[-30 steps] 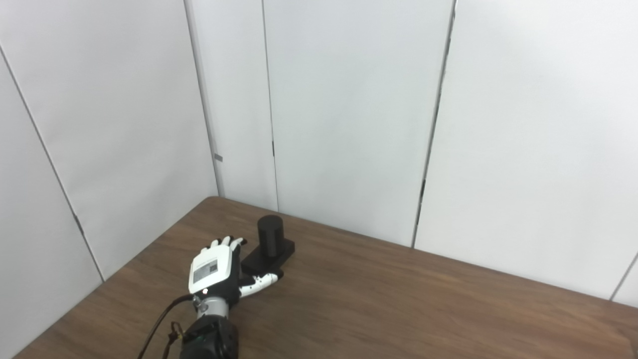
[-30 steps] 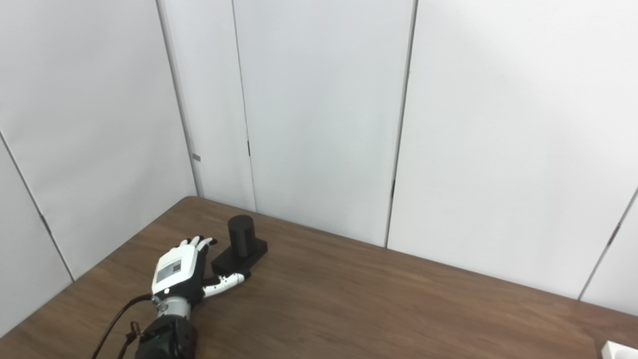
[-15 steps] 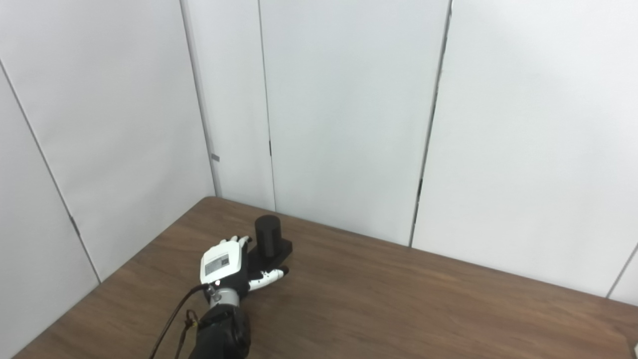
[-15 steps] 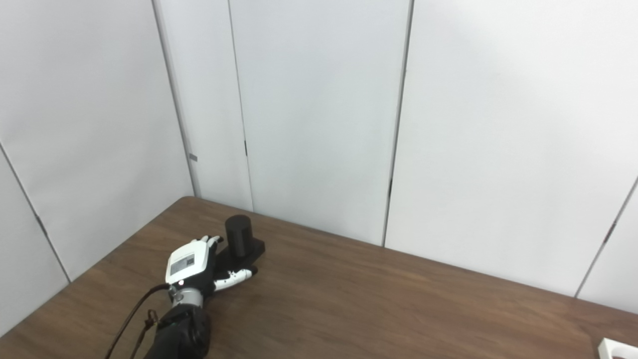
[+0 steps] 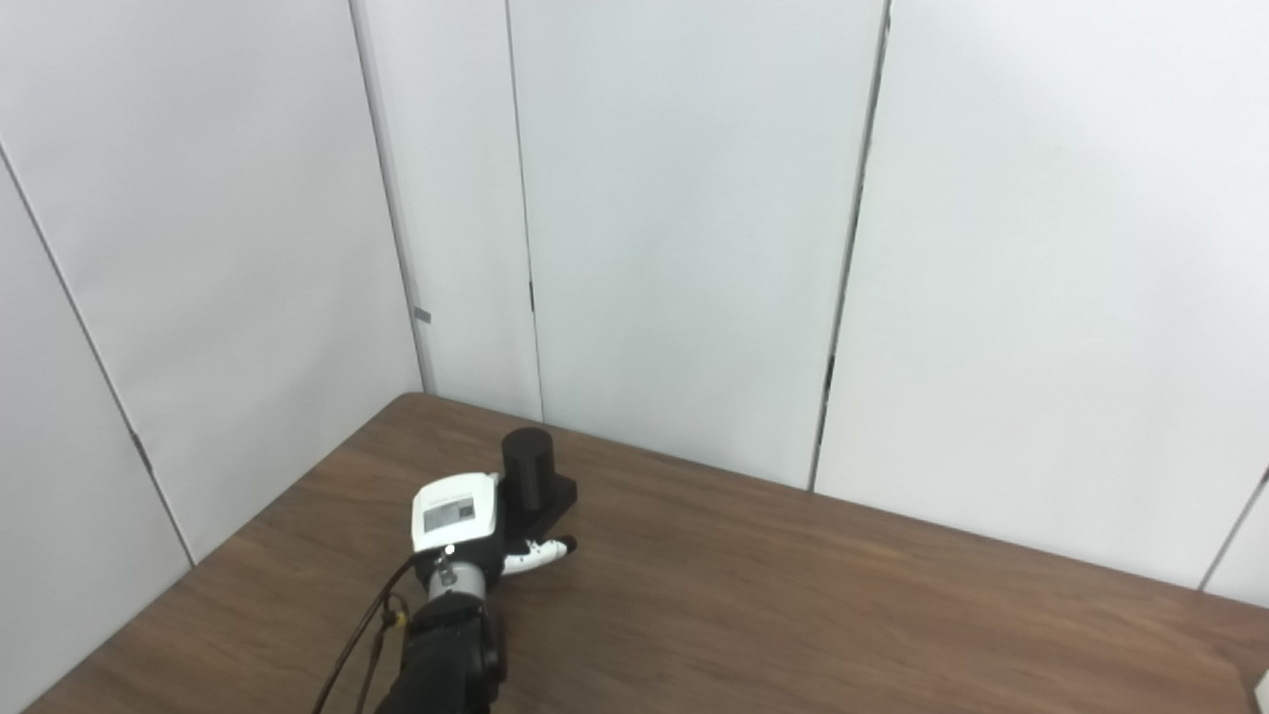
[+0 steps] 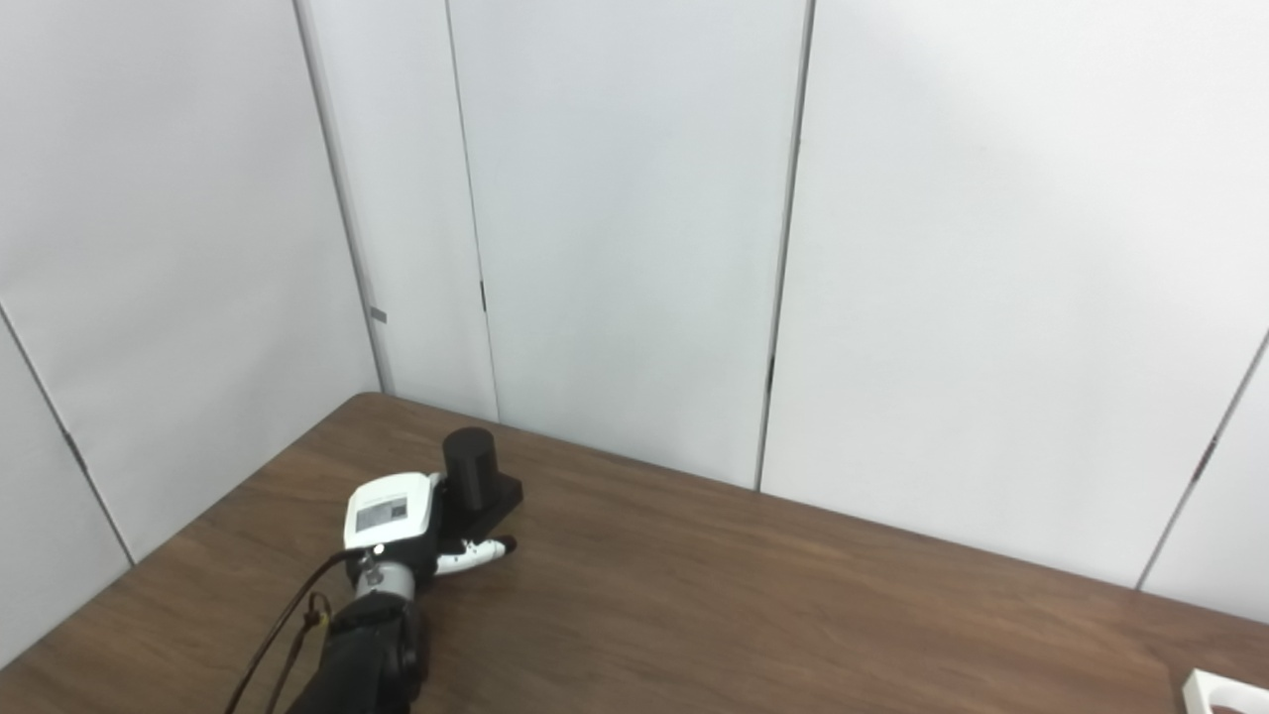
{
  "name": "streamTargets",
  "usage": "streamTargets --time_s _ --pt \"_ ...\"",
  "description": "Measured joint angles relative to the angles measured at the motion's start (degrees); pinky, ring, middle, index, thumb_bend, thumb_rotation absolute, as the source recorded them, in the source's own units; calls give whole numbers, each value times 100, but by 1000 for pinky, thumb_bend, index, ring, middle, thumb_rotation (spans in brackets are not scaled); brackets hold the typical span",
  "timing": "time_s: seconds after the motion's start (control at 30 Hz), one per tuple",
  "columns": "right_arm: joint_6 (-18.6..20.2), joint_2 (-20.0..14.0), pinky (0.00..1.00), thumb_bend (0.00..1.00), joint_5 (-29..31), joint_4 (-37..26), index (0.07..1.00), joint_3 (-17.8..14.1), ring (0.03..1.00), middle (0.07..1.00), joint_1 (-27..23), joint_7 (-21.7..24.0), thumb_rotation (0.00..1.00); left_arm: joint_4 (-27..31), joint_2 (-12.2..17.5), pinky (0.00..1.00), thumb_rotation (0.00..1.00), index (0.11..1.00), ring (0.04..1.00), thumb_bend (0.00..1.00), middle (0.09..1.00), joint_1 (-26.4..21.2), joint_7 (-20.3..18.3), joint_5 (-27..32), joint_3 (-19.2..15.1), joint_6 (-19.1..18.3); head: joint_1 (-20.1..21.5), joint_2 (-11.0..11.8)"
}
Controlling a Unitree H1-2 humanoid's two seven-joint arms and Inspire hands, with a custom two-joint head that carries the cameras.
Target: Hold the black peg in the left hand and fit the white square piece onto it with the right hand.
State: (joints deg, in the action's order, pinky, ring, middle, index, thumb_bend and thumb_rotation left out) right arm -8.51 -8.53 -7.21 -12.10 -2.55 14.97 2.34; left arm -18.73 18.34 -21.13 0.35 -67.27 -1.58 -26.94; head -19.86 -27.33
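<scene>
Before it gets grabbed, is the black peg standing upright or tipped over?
Upright: the black peg stands vertically on its square base, flat on the table.

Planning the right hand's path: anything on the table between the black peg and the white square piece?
Nothing: in the right eye view only bare brown wooden table lies between the black cylindrical peg and the white square piece at the bottom right corner.

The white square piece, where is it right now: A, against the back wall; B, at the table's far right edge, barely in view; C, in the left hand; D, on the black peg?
B: the white square piece shows only at the bottom right corner of the right eye view, far from the black peg and the left hand.
</scene>
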Motion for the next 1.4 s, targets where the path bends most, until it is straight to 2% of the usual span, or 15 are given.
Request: streamTargets --time_s 0.17,0.33,0.47,0.6,0.8,1.1,1.2,1.33,1.4 --pt "0 0 909 560 3 -3 905 2 848 823 1 3 1000 -96 -16 886 726 828 903 889 879 -63 -181 -390 -9 13 -17 -17" --pt "0 0 906 554 10 -5 904 1 845 817 3 4 1000 -193 -53 887 769 840 907 882 891 -123 -374 -735 -51 15 -26 -18" --pt "0 0 904 539 16 -11 907 0 847 819 10 8 1000 -222 -71 897 780 834 912 868 891 -131 -706 -1168 -93 17 -35 -26" --pt "-3 -2 914 535 31 -10 905 -2 848 816 9 10 1000 -221 -92 908 784 836 912 849 888 -131 -769 -1319 -120 20 -18 -35" --pt "1 -1 906 519 82 -18 901 -6 847 815 13 22 1000 -110 -124 887 763 851 900 834 884 -74 -656 -1174 -119 21 -26 -62" --pt "29 -1 921 513 94 -25 903 -7 846 810 13 21 1000 -61 -163 880 745 845 895 809 882 32 -121 -787 -85 22 -35 -62" --pt "29 0 914 512 99 -25 904 -7 846 811 12 21 1000 -62 -160 878 735 843 894 807 882 31 -97 -782 -76 22 -35 -62" --pt "30 0 917 502 101 -25 902 -7 843 809 12 21 1000 -73 -141 862 701 798 878 790 854 26 -111 -804 -35 22 -18 -62" --pt "31 0 943 499 100 -25 903 -7 849 808 12 21 1000 -84 -113 842 635 723 857 772 821 9 -121 -810 4 22 -18 -62"
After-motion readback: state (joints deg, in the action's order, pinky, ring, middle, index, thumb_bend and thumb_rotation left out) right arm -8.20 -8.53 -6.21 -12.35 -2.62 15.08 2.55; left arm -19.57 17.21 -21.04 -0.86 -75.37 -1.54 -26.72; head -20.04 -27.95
